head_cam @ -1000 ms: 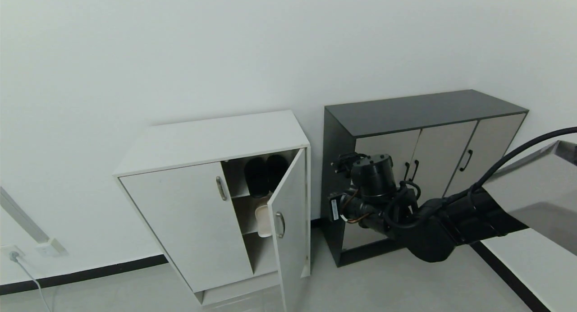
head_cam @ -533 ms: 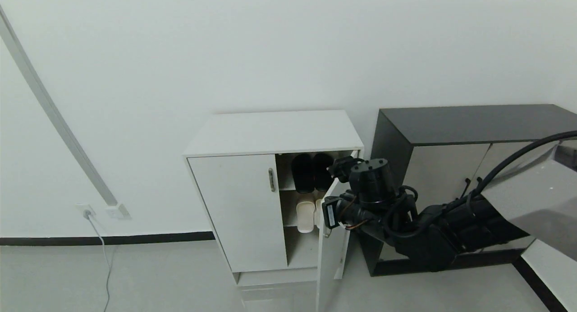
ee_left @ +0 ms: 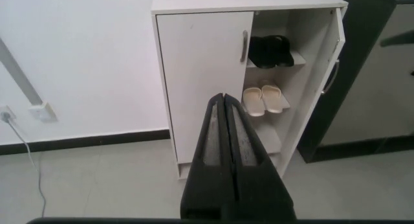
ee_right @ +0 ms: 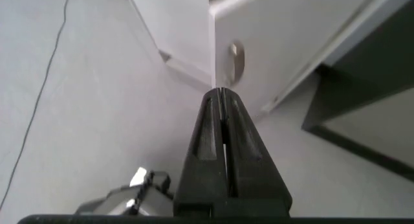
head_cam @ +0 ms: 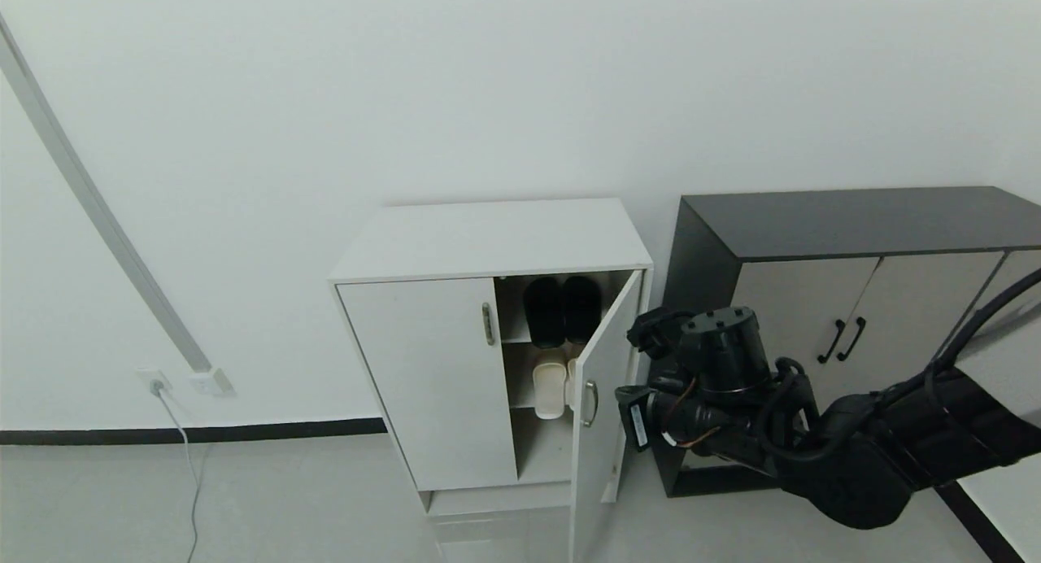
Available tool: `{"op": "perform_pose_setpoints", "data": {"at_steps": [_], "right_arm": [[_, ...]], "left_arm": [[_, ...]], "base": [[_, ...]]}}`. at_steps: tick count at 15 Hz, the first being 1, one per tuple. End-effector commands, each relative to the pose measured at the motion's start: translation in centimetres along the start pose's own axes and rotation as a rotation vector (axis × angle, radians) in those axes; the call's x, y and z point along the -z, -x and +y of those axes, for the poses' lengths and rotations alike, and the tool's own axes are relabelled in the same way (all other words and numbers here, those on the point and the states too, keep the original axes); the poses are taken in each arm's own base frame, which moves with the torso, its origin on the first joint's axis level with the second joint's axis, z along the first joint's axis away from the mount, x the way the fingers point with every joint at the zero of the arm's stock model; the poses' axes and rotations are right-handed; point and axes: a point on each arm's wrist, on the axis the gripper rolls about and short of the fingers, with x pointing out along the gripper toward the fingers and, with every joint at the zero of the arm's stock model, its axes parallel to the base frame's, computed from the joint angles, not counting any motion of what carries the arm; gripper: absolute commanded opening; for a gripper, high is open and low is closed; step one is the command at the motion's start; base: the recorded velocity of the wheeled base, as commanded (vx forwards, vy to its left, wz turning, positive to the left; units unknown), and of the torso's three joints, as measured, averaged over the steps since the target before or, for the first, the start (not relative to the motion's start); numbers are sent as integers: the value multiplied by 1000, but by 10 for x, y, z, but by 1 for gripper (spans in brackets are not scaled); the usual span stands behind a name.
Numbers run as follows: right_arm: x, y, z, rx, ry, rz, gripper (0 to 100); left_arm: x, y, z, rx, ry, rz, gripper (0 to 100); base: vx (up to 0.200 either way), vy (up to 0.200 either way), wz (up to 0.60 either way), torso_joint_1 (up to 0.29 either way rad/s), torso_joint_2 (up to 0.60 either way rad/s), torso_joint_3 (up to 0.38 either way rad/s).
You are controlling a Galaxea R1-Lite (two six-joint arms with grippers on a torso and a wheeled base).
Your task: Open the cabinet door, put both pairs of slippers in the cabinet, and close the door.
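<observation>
The white cabinet (head_cam: 488, 237) stands against the wall with its right door (head_cam: 603, 441) swung open and its left door shut. A black pair of slippers (head_cam: 561, 309) sits on the top shelf, and a cream pair (head_cam: 550, 388) on the shelf below. My right arm's wrist (head_cam: 720, 360) hangs just right of the open door. The right gripper (ee_right: 223, 92) is shut and empty, its tip close to the door's outer face below the metal handle (ee_right: 236, 59). Farther back, my left gripper (ee_left: 224, 97) is shut and empty, facing the cabinet (ee_left: 207, 56).
A dark cabinet (head_cam: 854, 213) with grey doors stands right beside the white one, behind my right arm. A wall socket with a cable (head_cam: 154, 381) and a slanted conduit (head_cam: 81, 197) are at the left. Bare grey floor (head_cam: 244, 506) lies in front.
The head camera swung round a second ago, shifting the whole picture. Since half a second ago my right arm has drawn back to the right, uncovering the open door's handle.
</observation>
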Motion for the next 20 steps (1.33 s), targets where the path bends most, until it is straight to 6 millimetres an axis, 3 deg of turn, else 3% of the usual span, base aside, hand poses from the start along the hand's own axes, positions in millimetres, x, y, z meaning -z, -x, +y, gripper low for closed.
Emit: {"op": "perform_pose_setpoints", "data": {"at_steps": [1,5,8,12,20], "right_arm": [[8,13,-5,8,-3,7,0],[25,6,-6,12,1,54,0],[33,-11,-5,13,2,62,0],[37,-33,-7,17,-5,44,0],[23,-101,-17,52,-31,-43,0]], "left_arm": [[0,0,0,-1,0,0,0],[0,0,0,-1,0,0,0],[0,0,0,1,0,-1,0],[0,0,0,1,1,-1,0],[0,0,0,-1,1,-1,0]], "base": [[200,0,0,-7,2,-2],[200,0,0,1,0,5],[200,0,0,6,6,2],[0,0,0,0,0,0],[0,0,0,0,0,0]]}}
